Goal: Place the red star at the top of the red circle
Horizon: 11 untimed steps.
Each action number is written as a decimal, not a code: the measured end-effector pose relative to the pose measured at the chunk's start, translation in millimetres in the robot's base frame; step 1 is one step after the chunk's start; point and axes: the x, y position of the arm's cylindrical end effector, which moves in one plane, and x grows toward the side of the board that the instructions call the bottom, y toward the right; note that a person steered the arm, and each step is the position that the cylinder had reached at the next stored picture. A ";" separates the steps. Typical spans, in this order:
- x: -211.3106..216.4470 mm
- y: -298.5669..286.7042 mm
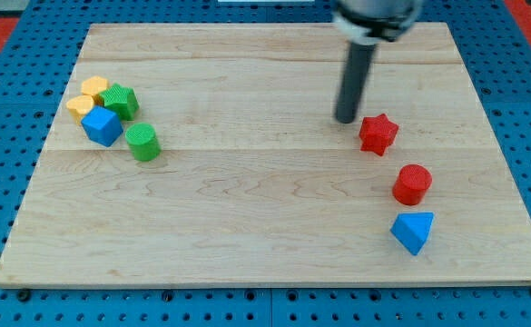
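Note:
The red star (378,133) lies on the wooden board at the view's right. The red circle (412,183) lies below it and a little to the right, with a small gap between them. My tip (346,119) rests on the board just left of the red star and slightly above it, close to the star's upper-left edge. Whether it touches the star cannot be told.
A blue triangle (414,232) lies just below the red circle. At the view's left is a cluster: two yellow blocks (87,98), a green block (120,101), a blue cube (102,126) and a green cylinder (142,143). The wooden board (247,200) sits on a blue pegboard.

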 end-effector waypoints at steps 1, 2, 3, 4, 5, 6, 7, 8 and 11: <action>11.0 0.2; 34.9 35.9; 37.7 49.6; 37.7 58.9; 21.2 59.4; -1.9 53.0; -17.1 114.1; 9.4 144.4; -4.7 152.3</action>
